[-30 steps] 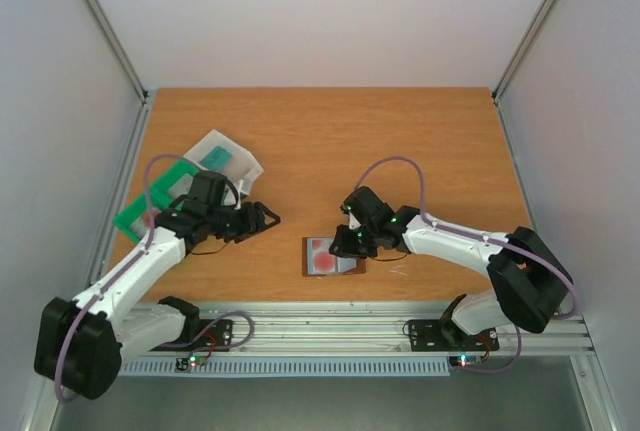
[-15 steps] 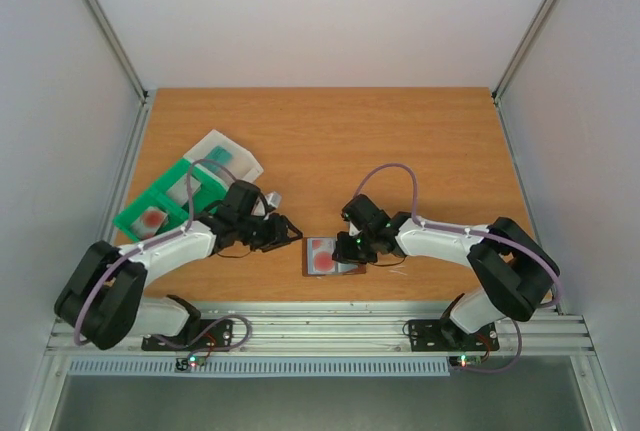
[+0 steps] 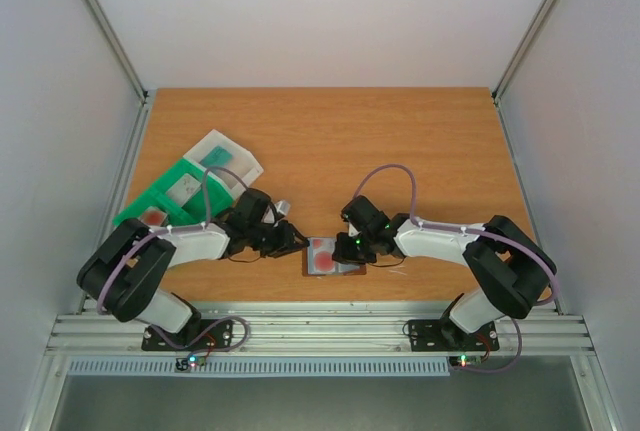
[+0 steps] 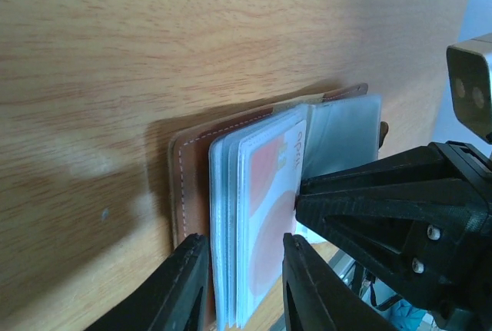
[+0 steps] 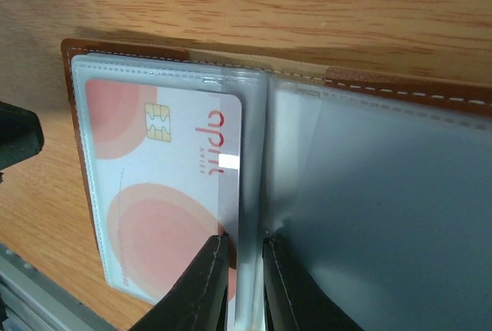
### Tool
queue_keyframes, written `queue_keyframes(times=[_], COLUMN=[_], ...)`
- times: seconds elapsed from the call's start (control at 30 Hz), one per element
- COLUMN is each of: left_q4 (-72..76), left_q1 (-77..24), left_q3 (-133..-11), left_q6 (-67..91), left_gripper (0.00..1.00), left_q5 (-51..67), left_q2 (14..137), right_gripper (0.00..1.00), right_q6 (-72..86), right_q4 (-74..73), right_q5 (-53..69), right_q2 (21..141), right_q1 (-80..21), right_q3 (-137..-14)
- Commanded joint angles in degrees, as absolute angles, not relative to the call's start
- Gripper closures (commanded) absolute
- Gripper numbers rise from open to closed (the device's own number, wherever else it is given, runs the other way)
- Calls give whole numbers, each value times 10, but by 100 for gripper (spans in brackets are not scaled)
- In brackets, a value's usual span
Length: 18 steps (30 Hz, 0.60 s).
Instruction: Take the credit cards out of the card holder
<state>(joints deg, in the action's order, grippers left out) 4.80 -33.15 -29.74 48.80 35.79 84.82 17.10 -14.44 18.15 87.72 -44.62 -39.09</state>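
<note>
Table (image 3: 400, 141): orange-brown wood grain, white walls (image 3: 320, 11) on three sides. Aluminium rail (image 3: 320, 329) runs along the near edge. Green tray (image 3: 163, 193), compartmented, lies diagonally on the left part of the table. Clear box (image 3: 240, 163) sits at the tray's far end, touching it. Detail inside the tray compartments is too small to make out.

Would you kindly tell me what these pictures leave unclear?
Right wrist view: whether the right claw pinches the red card or only its sleeve; the fingertips cover the contact.
Left wrist view: one end of the card holder, cut off by the bottom edge.
Top view: the teal patch in the clear box, too small.
</note>
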Motion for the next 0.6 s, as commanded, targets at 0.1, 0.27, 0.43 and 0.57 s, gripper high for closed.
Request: queue_keyframes(times=[0.1,0.27,0.43,0.57], left_q4=[146,149,108,86], left_q1=[-346,-349,-349,-350], left_q3=[-284,-277,-279,-279], left_q6=[507,504,489,482], left_gripper=[73,77,84,85], left_q5=[379,360,331,322], left_q2=[886,898,892,872], right_gripper=[86,89,90,90], right_q6=[165,161,160,164], right_q4=[-132,-141,-160,-155], right_q5=[169,152,141,157], right_q2=[891,880,855,842], right_q1=[-447,-447,-447,-447], right_q3=[-379,-372,-374,-376])
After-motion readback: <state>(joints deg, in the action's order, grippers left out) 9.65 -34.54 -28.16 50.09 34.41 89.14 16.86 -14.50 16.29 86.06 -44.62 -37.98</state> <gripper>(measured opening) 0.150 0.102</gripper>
